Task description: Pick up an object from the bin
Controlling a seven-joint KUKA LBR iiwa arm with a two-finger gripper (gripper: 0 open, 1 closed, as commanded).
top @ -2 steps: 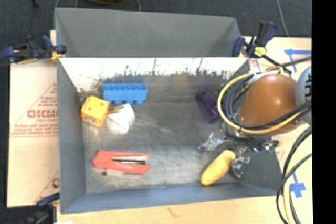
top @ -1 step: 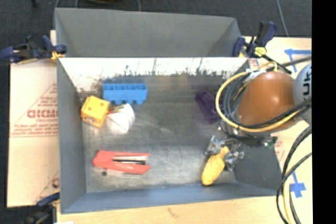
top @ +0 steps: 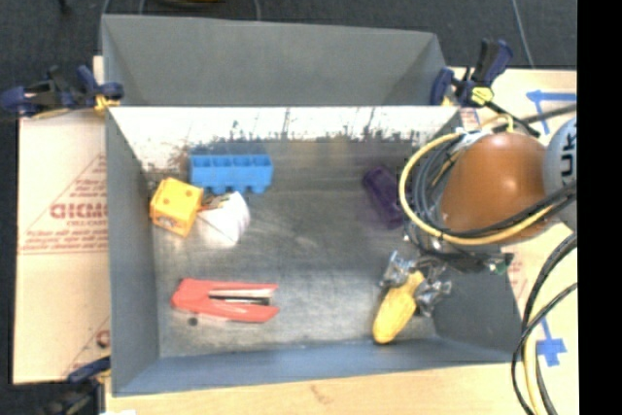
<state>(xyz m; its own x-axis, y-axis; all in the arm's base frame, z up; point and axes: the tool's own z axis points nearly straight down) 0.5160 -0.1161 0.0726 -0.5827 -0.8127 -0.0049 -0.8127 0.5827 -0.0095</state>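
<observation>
My gripper (top: 416,275) is low in the bin's front right corner, under the arm's orange dome. It sits right over the upper end of a yellow banana-shaped thing (top: 393,319), which lies tilted on the bin floor by the front wall. The top of the yellow thing is partly hidden by the gripper's metal parts. A dark purple thing (top: 380,191) lies just behind the gripper, to its left, partly covered by the arm's cables.
A red stapler-like tool (top: 225,299) lies at the front left. A yellow cube (top: 176,205), a white crumpled thing (top: 225,219) and a blue block (top: 230,170) sit at the back left. The arm and its cables take up the right side.
</observation>
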